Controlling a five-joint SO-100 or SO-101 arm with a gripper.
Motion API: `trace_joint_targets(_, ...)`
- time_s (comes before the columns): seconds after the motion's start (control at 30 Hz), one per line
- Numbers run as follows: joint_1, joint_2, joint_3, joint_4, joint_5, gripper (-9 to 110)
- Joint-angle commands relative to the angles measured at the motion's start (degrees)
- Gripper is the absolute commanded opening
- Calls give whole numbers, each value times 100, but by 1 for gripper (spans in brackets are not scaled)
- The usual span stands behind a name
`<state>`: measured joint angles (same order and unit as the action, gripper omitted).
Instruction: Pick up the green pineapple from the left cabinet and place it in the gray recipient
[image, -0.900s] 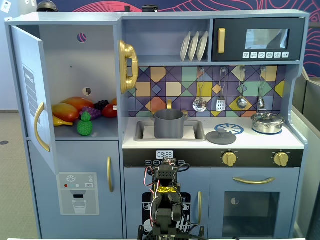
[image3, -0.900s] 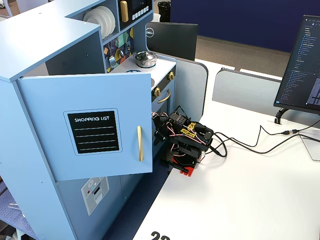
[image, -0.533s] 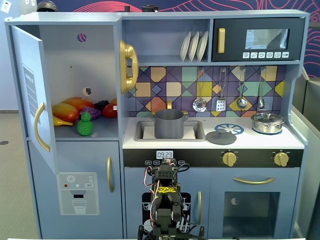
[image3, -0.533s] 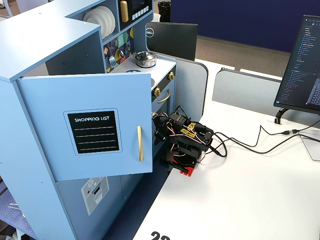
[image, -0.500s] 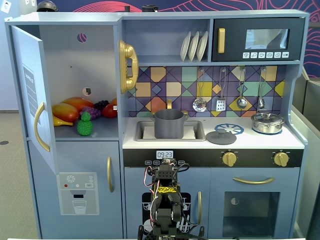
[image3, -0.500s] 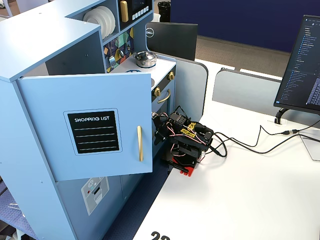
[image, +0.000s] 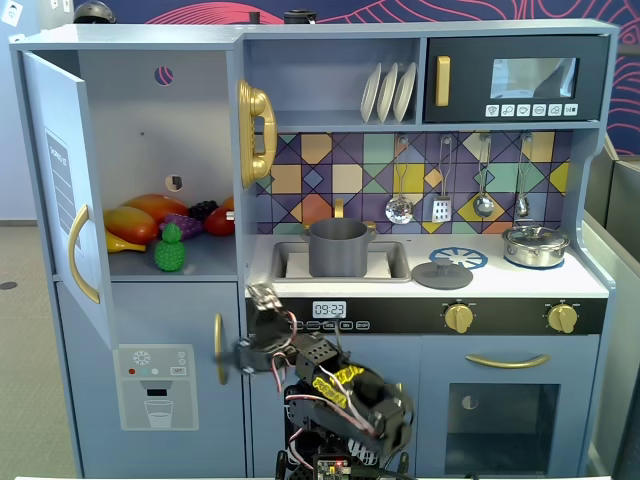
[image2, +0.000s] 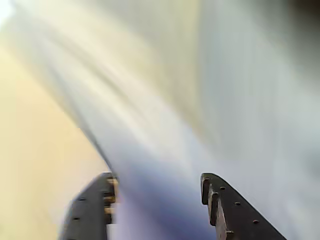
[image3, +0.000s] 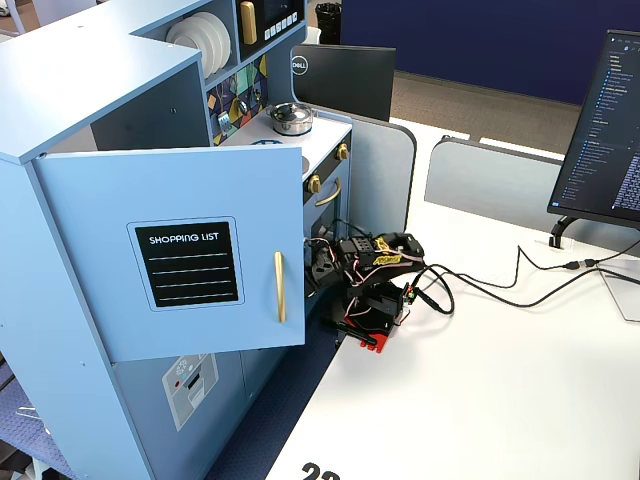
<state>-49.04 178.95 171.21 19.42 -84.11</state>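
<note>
The green pineapple (image: 170, 250) stands at the front of the shelf in the left cabinet (image: 150, 130), whose door (image: 58, 190) is swung wide open. The gray recipient (image: 338, 248) sits in the sink right of the cabinet. My gripper (image: 262, 298) is low, in front of the counter's front panel, below and right of the pineapple and apart from it. The wrist view is blurred by motion; there the gripper (image2: 157, 182) is open and empty, with one dark finger (image2: 92, 210) well apart from the other. In the side fixed view the open door (image3: 200, 240) hides the cabinet's inside, and the folded arm (image3: 375, 270) stands beside it.
Orange, yellow and red toy fruits (image: 140, 220) and purple grapes (image: 185, 225) lie behind the pineapple. A flat gray lid (image: 442, 273) and a shiny lidded pot (image: 536, 245) sit on the counter. Utensils (image: 400, 205) hang above. A monitor (image3: 600, 130) stands on the white table (image3: 480, 400).
</note>
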Motion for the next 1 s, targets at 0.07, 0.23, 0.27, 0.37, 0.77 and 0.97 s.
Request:
trace_joint_targets(0.07, -510, -1107, -1433, -1925, -167, 23)
trace_joint_targets(0.23, -281, -2136, -2153, -2399, -325, 26)
trace_joint_targets(0.27, -281, -2329, -2312, -2435, -360, 27)
trace_joint_targets(0.37, -202, -2865, -2707, -2593, -492, 28)
trace_joint_targets(0.77, 360, -4896, -3911, -4061, -624, 35)
trace_joint_targets(0.97, 387, -5309, -4140, -4201, -984, 36)
